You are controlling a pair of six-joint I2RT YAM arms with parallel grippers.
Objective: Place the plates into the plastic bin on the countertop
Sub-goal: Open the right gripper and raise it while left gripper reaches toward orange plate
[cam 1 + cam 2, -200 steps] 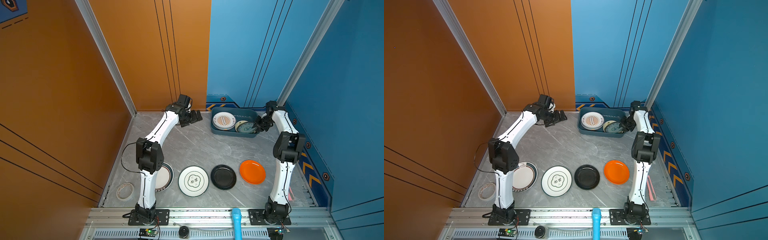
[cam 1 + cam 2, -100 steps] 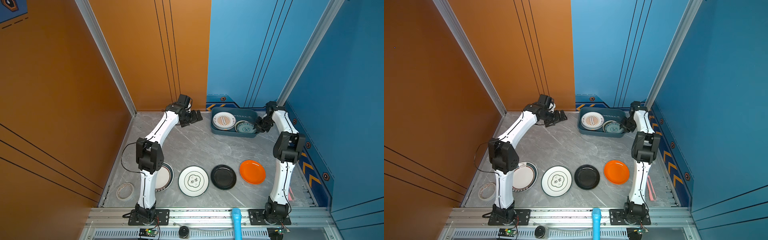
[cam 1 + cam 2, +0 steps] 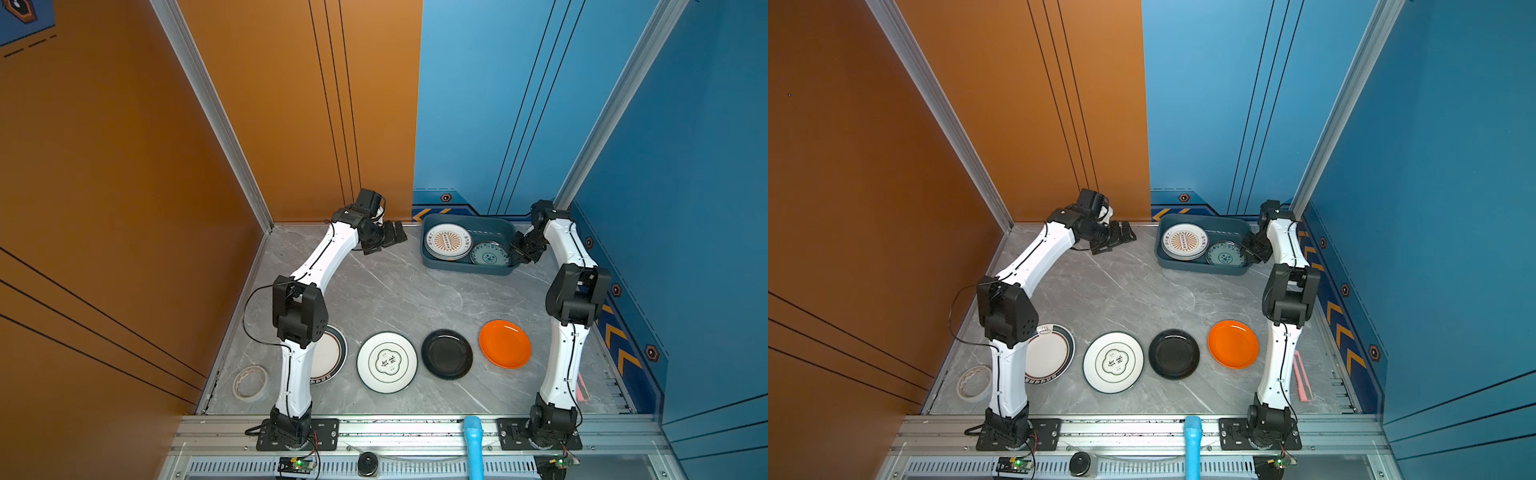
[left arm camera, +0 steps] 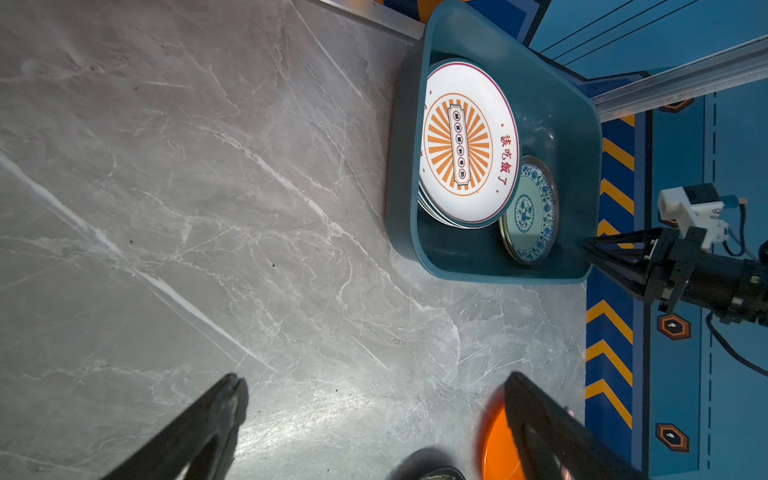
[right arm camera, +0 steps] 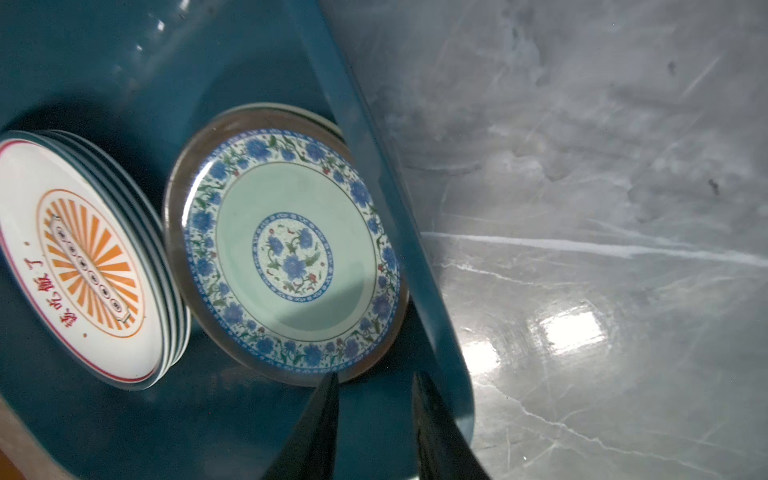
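I counted four plates lying singly on the countertop (image 3: pixel 395 291), in a row across the lower middle of both top views. From left to right they were a dark-rimmed white plate (image 3: pixel 332 353) half hidden behind the left arm, a white plate with a dark emblem (image 3: pixel 386 361), a black plate (image 3: pixel 446 354) and an orange plate (image 3: pixel 505 343). One tape roll (image 3: pixel 250 382) lay at the lower left, apart from the row.

There was one container, the plastic bin (image 3: pixel 465 268), right of centre against the back wall. It held two piles. One was a stack topped by the orange sunburst plate (image 5: pixel 83 257). The right wrist view showed several rims beneath it, but I could not count them exactly. Beside it the teal-patterned plate (image 5: pixel 291 249) lay on at least one more plate, whose rim peeked out behind it.

The left gripper (image 3: pixel 392 237) hung over bare countertop left of the bin. Its fingers (image 4: pixel 216 415) were spread wide with nothing between them. The right gripper (image 5: pixel 374 376) sat at the bin's right end, just beside the teal plate's edge. Its fingers (image 5: pixel 320 424) were a narrow gap apart, and I saw nothing clamped between them.
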